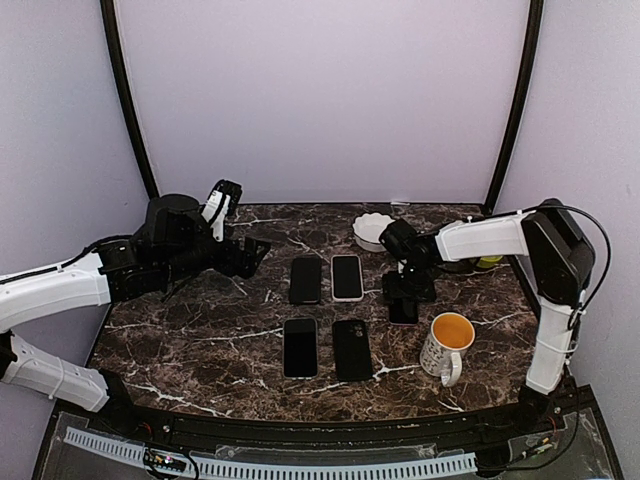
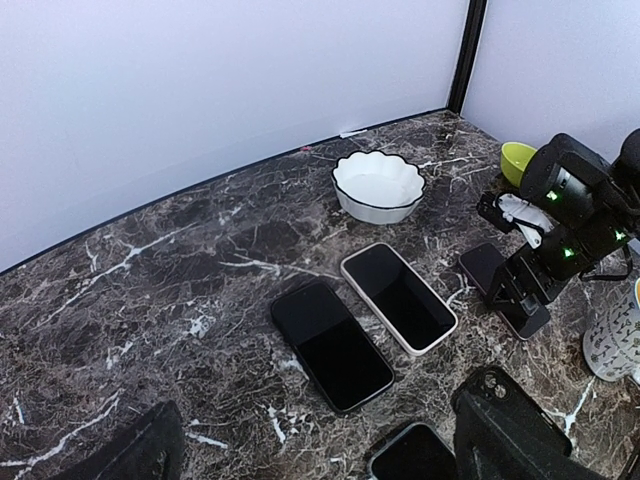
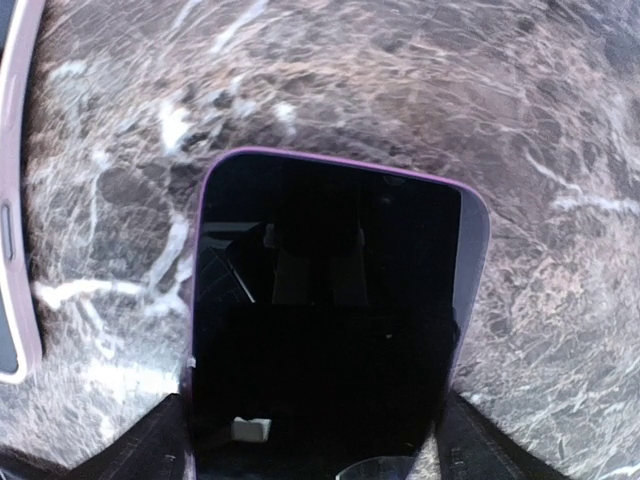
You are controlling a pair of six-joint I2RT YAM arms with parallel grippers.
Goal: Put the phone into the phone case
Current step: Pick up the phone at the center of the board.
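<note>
A dark phone (image 3: 325, 320) lies screen up on the marble table, with the thin purple rim of a phone case (image 3: 470, 250) around its edges. My right gripper (image 1: 405, 290) stands over its near end, open, one finger along each long side; a sliver of marble shows beside the right finger (image 3: 470, 440). The left wrist view shows the same phone (image 2: 485, 268) under that gripper (image 2: 525, 295). My left gripper (image 1: 250, 250) hovers open and empty at the table's left, away from the phones.
Several other phones lie in the middle: a black one (image 1: 305, 280), a white-cased one (image 1: 347, 277), another black one (image 1: 300, 347) and a matte black one (image 1: 352, 349) showing camera lenses. White bowl (image 1: 373, 229), mug (image 1: 447, 343) and green bowl (image 2: 520, 158) stand at the right.
</note>
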